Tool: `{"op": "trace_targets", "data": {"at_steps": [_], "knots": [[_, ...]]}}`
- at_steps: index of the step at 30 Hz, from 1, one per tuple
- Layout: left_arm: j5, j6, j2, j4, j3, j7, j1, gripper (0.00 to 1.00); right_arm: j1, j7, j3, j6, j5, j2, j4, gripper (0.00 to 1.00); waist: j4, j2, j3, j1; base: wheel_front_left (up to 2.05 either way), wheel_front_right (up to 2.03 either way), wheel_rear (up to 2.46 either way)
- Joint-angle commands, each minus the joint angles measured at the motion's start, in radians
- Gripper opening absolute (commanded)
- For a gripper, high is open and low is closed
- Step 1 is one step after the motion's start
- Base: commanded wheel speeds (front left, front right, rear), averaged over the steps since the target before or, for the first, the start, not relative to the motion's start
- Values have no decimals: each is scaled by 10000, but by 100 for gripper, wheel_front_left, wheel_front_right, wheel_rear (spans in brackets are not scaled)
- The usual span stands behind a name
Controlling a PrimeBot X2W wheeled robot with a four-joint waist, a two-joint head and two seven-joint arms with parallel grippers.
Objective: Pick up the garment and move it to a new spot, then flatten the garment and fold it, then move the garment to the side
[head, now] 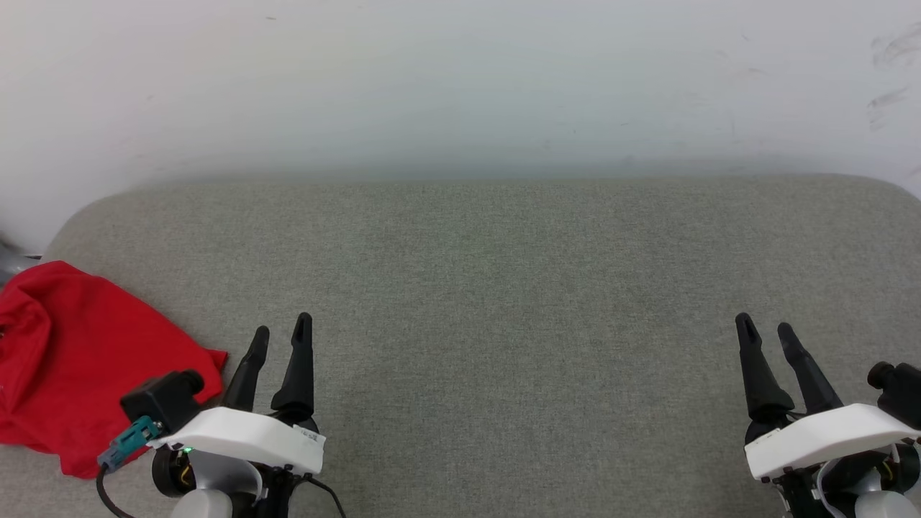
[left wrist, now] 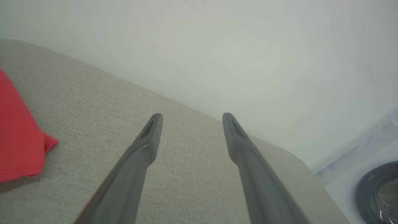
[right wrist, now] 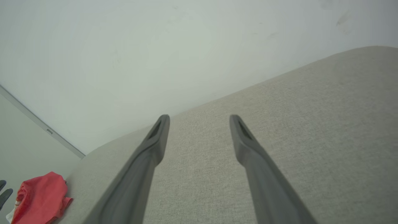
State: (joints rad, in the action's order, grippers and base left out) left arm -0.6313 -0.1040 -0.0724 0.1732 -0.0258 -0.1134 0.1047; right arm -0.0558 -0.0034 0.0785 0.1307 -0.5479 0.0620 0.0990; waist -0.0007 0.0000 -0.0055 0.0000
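- Nearest the head camera, at the lower left, the left gripper (head: 282, 325) is seen with its two dark fingers spread apart and pointing up the view; nothing is held between them.
- At the lower right, the right gripper (head: 764, 324) is seen in the same pose, its fingers likewise parted and nothing gripped.
- Both grippers are held over a grey fabric-covered surface (head: 504, 288), which is bordered at its far edge by a pale wall (head: 460, 86).
- The garment (head: 79, 352) is found crumpled in a red heap at the left edge of the surface, just beside the outer side of the left gripper and apart from its fingers.
- In the left wrist view, a red corner of the garment is seen at the left border, lying on the grey fabric clear of the open fingers.
- In the right wrist view, the garment is seen small at the lower left, well apart from the right gripper, with a little white shown at its lower edge.
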Motion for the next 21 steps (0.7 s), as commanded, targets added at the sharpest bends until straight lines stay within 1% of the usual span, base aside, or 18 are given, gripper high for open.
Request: {"op": "trace_targets", "data": {"at_steps": [1,9,21], "knots": [[312,48,-90,-110,-46,-98,204,100,8,3,14,0,312,-10,-184,100,0,0,-3,0,0,0,0],[1438,289,-261,-57,-331,-320,215,100,113,-1,5,-1,1490,-58,-433,100,1,0,-29,0,0,0,0],[2679,596,-461,132,-664,-622,285,100,227,73,-8,-1,2830,-97,-642,100,20,0,-38,0,0,0,0]]}}
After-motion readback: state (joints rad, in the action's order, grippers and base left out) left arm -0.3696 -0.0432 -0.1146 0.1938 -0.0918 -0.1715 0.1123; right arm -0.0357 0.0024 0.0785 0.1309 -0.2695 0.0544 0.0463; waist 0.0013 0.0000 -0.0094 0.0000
